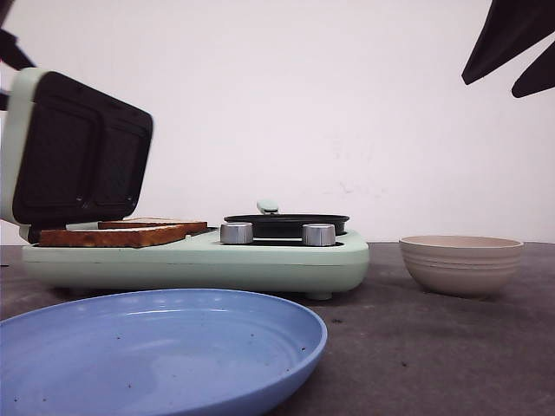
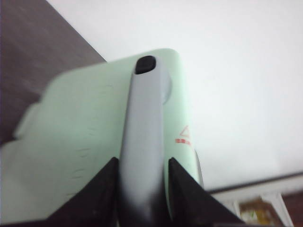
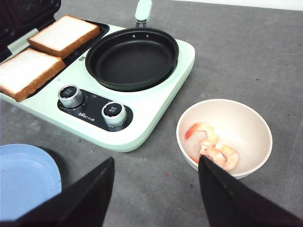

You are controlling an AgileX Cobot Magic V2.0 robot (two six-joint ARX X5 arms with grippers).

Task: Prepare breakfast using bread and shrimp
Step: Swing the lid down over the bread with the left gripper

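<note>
Nearest in the front view lies a wide, shallow blue plate on the dark grey counter. Behind it stands a mint-green breakfast cooker with two silver knobs and a round black pan. Two thick square slices of white bread with golden crusts lie side by side on its grill plate, under the raised black-lined lid. Just right of the cooker sits a beige ribbed bowl holding the curled orange-pink shrimp. The left claw grips the lid's grey handle, fingers on either side. The right claw hovers spread wide above the counter between plate and bowl, holding nothing.
</note>
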